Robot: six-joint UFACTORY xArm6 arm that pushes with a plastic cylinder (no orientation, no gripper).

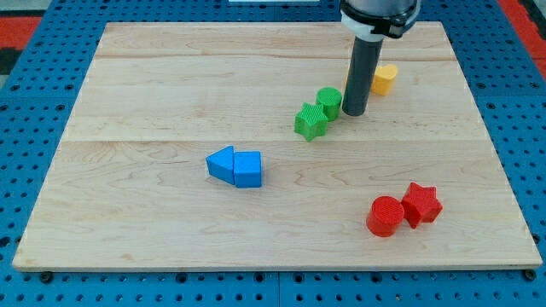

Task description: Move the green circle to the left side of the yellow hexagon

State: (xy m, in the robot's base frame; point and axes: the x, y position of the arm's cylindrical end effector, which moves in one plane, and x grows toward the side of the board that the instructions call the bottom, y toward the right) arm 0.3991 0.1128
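The green circle (329,101) stands right of the board's middle, toward the view's top. It touches a green star (310,121) at its lower left. The yellow hexagon (385,79) sits up and to the right of the circle, partly hidden by my rod. My tip (355,112) rests on the board just right of the green circle, between it and the yellow hexagon, close to or touching the circle.
A blue triangle (221,163) and a blue block (248,169) sit together left of centre. A red circle (386,215) and a red star (421,205) sit together at the lower right. The wooden board (153,85) lies on a blue pegboard.
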